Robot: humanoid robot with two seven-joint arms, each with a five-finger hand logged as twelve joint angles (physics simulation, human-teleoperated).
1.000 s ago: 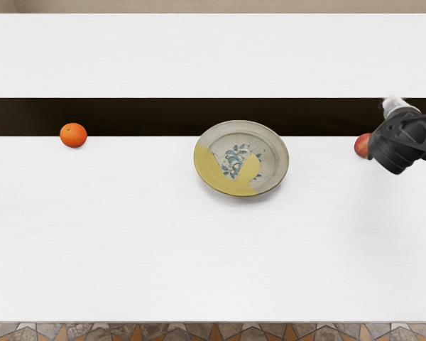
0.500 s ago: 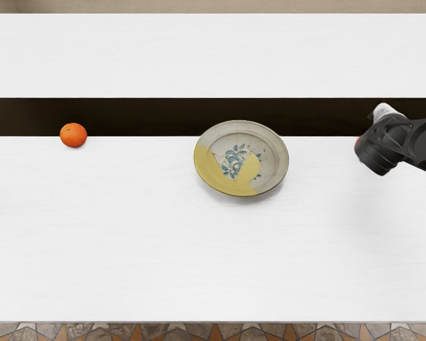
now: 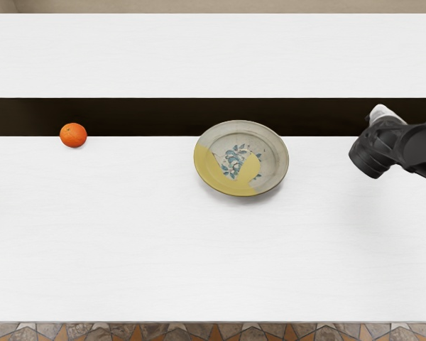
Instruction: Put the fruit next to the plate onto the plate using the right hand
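The right robot hand (image 3: 373, 153) hangs at the back edge of the tabletop (image 3: 199, 249) near the right corner, a dark lump, and I cannot tell whether it is spread or closed on anything. The plate (image 3: 282, 153) sits midway along that edge, and the only fruit I see is the orange (image 3: 73, 135), far off toward the left corner. Any fruit hidden beneath that hand could be nudged off the back edge, or dropped short of the plate.
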